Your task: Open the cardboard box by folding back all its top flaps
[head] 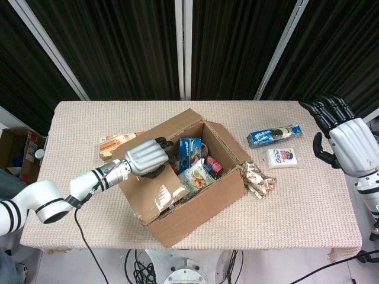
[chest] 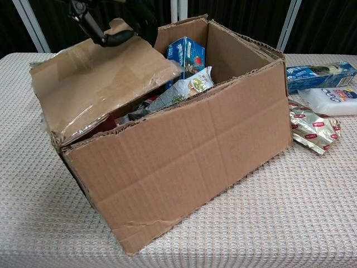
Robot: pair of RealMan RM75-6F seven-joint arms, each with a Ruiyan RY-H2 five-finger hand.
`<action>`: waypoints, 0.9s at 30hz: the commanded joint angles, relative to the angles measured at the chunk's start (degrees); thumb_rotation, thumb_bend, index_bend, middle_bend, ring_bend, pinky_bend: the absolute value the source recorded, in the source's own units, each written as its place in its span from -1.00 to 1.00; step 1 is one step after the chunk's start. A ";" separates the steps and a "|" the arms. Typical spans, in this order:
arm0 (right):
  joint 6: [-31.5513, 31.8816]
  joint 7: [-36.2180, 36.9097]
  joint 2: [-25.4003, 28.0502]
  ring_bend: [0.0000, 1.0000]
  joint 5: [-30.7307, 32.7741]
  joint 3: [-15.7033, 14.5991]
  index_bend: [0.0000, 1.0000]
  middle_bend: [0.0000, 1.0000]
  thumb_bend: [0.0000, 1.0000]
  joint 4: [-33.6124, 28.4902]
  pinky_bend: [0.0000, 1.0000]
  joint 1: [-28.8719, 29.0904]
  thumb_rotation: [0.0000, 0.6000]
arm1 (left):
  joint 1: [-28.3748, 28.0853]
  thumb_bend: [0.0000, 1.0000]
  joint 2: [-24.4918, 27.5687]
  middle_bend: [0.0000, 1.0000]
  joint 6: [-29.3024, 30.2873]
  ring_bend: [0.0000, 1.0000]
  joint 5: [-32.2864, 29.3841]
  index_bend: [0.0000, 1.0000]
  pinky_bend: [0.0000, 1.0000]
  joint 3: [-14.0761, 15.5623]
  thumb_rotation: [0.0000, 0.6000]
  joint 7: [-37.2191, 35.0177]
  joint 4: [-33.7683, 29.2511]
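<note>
The cardboard box [chest: 184,151] sits mid-surface, near wall toward the chest camera. Its left flap [chest: 97,81] slopes up from the left-wall hinge, free edge pinched by the left hand [head: 147,157] reaching in from the left. Far right, the right hand [head: 349,139] hovers empty, fingers spread, well apart.

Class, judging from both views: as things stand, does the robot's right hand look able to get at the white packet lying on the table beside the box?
Probably yes. The right hand hovers open, holding nothing, just off the table's edge near the white packet, which lies uncovered on the tablecloth with nothing between them.
</note>
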 commanded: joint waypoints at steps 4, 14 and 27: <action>0.28 -0.27 0.24 -1.00 -0.31 0.46 -1.00 -0.76 0.54 -0.56 -1.00 -0.11 1.00 | 0.73 0.28 5.64 -0.03 0.83 -0.68 -0.71 -0.36 -0.59 -0.86 0.62 -2.05 -3.98; 0.68 -1.67 0.57 -1.00 -1.01 0.91 -1.00 -0.76 0.54 -2.39 -1.00 -0.47 1.00 | 4.20 0.27 15.36 0.00 3.38 -0.65 -1.48 -0.44 -0.58 -1.45 0.63 -4.01 -10.72; -0.27 -4.84 0.76 -1.00 -0.82 1.63 -1.00 -0.76 0.55 -5.20 -1.00 -0.04 1.00 | 11.17 0.27 23.14 0.00 10.76 -0.65 2.05 -0.47 -0.57 -1.22 0.62 -8.06 -15.33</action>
